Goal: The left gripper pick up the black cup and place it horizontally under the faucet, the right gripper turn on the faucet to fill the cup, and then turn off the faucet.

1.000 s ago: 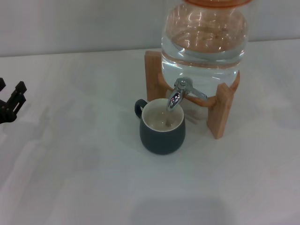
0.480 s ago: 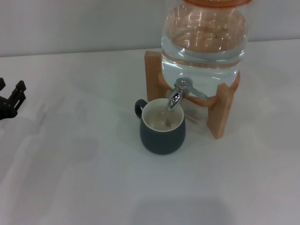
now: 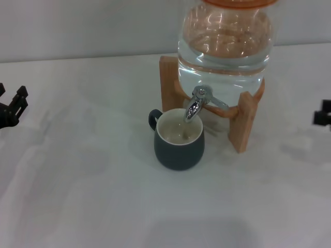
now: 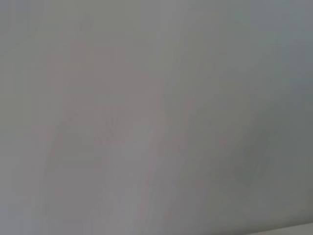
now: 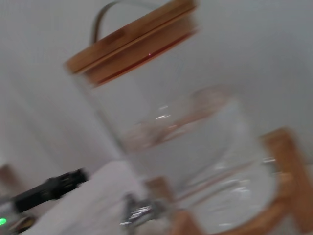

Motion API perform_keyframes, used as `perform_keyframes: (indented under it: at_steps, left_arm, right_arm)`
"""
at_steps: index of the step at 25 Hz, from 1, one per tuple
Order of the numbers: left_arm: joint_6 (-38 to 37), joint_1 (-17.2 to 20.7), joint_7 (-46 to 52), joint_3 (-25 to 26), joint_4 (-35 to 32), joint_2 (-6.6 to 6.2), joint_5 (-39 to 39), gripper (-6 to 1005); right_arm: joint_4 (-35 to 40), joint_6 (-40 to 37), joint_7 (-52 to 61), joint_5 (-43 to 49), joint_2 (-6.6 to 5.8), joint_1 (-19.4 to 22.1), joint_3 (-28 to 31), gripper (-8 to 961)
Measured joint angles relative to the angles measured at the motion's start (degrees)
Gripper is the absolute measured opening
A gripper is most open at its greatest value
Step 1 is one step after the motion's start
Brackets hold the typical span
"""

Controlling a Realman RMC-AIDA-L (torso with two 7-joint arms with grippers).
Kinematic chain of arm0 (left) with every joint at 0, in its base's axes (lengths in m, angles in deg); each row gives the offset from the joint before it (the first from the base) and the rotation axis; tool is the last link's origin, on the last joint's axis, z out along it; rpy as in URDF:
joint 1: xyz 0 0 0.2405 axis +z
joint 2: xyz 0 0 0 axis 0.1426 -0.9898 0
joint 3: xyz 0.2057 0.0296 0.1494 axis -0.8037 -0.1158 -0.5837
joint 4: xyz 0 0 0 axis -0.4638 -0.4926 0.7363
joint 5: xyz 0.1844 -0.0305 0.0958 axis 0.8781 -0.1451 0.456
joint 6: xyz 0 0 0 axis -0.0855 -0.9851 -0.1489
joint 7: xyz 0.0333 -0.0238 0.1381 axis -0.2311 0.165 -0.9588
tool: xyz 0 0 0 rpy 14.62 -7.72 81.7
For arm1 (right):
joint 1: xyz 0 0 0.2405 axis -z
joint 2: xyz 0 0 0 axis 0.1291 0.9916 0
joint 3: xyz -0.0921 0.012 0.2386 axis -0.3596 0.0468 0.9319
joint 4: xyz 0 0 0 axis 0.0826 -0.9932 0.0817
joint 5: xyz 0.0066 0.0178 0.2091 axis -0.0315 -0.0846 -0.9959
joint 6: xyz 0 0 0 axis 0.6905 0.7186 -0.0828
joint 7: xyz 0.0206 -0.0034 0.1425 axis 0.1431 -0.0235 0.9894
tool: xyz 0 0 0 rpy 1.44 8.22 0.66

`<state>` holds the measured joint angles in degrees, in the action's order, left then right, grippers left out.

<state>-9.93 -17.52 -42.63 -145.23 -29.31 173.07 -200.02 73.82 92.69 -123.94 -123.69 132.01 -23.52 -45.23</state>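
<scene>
The black cup (image 3: 179,140) stands upright on the white table with its handle toward the back left. Its cream inside sits right under the spout of the chrome faucet (image 3: 195,106). The faucet sticks out of the clear water jar (image 3: 225,46) in its wooden stand (image 3: 243,124). My left gripper (image 3: 11,94) is far off at the table's left edge, open and empty. My right gripper (image 3: 323,117) shows only as a black tip at the right edge, level with the stand. The right wrist view shows the jar (image 5: 195,142), the faucet (image 5: 139,213) and the left gripper (image 5: 49,188) beyond.
The jar has a wooden lid (image 5: 132,41) with a metal handle. White table surface (image 3: 93,196) lies in front of and to the left of the cup. The left wrist view shows only a blank pale surface.
My left gripper has drawn a little farther left, away from the cup. My right gripper has come into view at the right edge. The cup and the faucet have not moved.
</scene>
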Motion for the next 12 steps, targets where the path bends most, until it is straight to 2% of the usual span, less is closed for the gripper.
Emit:
perform_keyframes:
  at_steps: [6, 12]
  left_arm:
    - [-0.77, 0.4, 0.02, 0.04, 0.03, -0.08, 0.0, 527]
    - [-0.77, 1.0, -0.01, 0.7, 0.09, 0.01, 0.0, 527]
  right_arm:
    - [0.96, 4.44, 2.9, -2.78, 1.45, -2.11, -3.1, 841]
    - [2.83, 4.59, 4.09, -7.56, 3.49, -2.63, -10.22, 842]
